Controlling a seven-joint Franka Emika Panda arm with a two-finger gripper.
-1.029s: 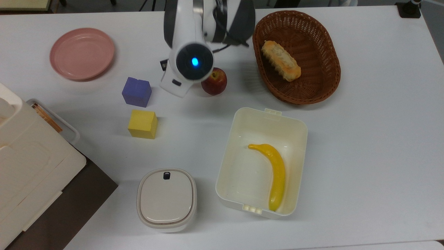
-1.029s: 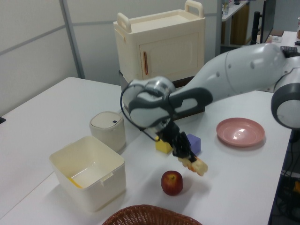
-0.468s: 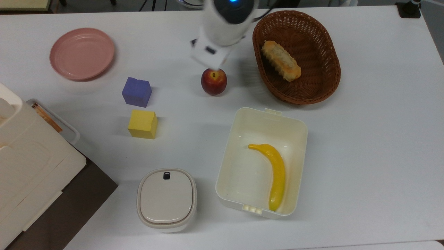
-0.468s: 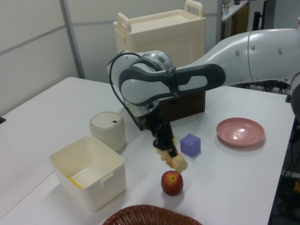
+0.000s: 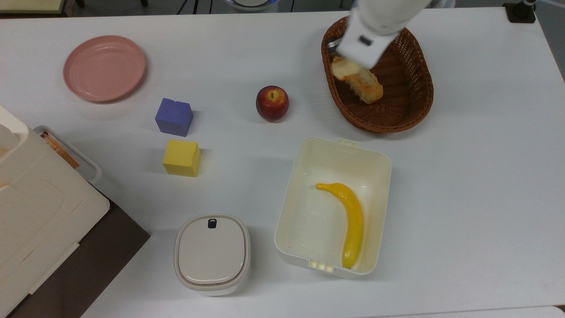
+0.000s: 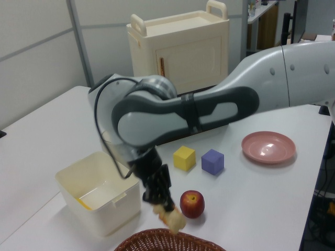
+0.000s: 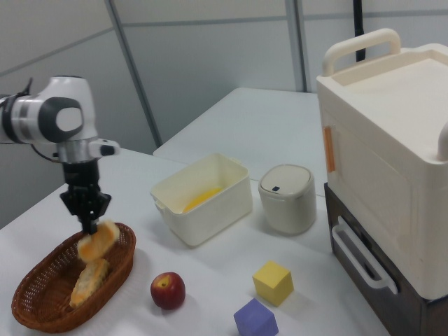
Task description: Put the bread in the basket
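My gripper (image 7: 89,224) is shut on the bread (image 7: 99,240), a short golden bun that hangs just above the basket (image 7: 38,308). In the top view the arm's white hand covers the basket's upper left part, and the bread (image 5: 340,69) peeks out beneath it, inside the rim of the brown wicker basket (image 5: 424,88). A longer ridged bread stick (image 5: 367,87) lies in the basket right beside the bun. In the left view the gripper (image 6: 164,209) holds the bread (image 6: 173,221) over the basket's far rim.
A red apple (image 5: 272,103) sits to the top view's left of the basket. A cream tub (image 5: 309,152) holds a banana (image 5: 352,221). A purple cube (image 5: 174,116), yellow cube (image 5: 181,157), pink plate (image 5: 104,68), lidded canister (image 5: 212,254) and cream cabinet (image 5: 26,198) stand further left.
The arm has swung from beside the apple, to the top view's right, carrying the bread to a spot over the basket. Nothing else has moved.
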